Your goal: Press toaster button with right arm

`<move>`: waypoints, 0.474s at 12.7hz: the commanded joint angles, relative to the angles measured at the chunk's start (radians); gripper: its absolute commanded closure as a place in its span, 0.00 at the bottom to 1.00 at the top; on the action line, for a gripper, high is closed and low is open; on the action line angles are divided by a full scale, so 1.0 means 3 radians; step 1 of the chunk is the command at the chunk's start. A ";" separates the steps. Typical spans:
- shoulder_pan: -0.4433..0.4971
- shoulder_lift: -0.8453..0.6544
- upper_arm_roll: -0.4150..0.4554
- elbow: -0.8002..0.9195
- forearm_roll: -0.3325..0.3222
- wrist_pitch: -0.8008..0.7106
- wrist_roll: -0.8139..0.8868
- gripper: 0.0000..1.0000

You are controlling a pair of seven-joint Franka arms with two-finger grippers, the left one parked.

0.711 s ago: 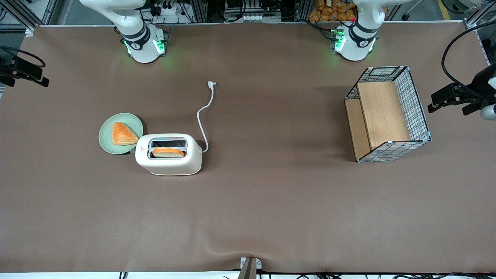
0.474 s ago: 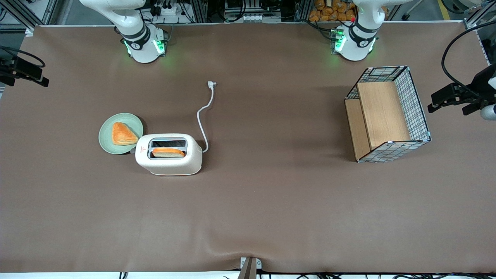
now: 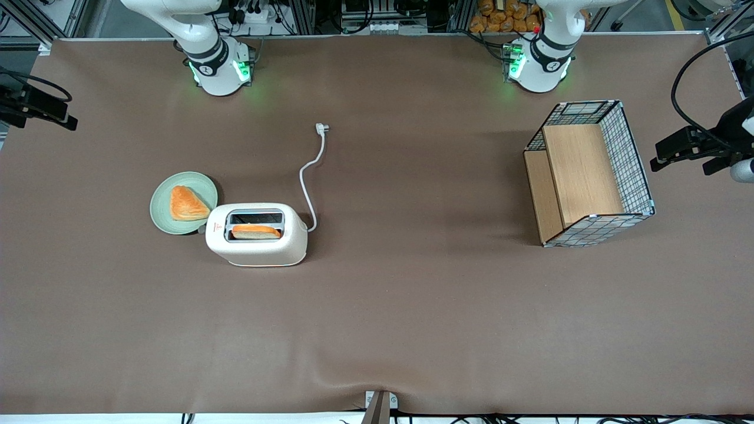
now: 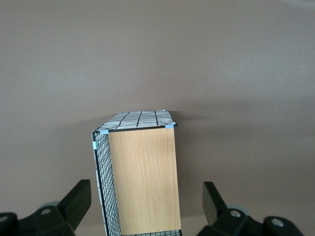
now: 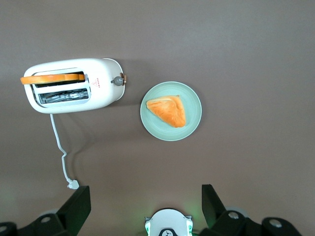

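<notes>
Currently, my gripper (image 5: 142, 209): fingers spread wide, holding nothing, high above the table and well apart from the toaster (image 5: 74, 84). Toaster (image 3: 257, 234): on table, beside plate (image 3: 184, 202), one slice (image 3: 255, 231) in slot nearer the front camera.

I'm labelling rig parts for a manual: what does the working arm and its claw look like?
The right arm is glossy white with a black band and green lights at its base. Its claw is black with two wedge-shaped fingers, spread wide, high above the toaster.
</notes>
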 commanded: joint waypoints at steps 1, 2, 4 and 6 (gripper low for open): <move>0.0000 0.0068 0.0042 0.0109 0.0013 -0.0087 0.0065 0.00; 0.0006 0.0068 0.0042 0.0064 0.0013 -0.0097 0.0100 0.00; 0.0031 0.0088 0.0047 -0.0003 0.0013 -0.0052 0.0095 0.00; 0.0047 0.0104 0.0047 -0.0125 0.0019 -0.0021 0.0095 0.00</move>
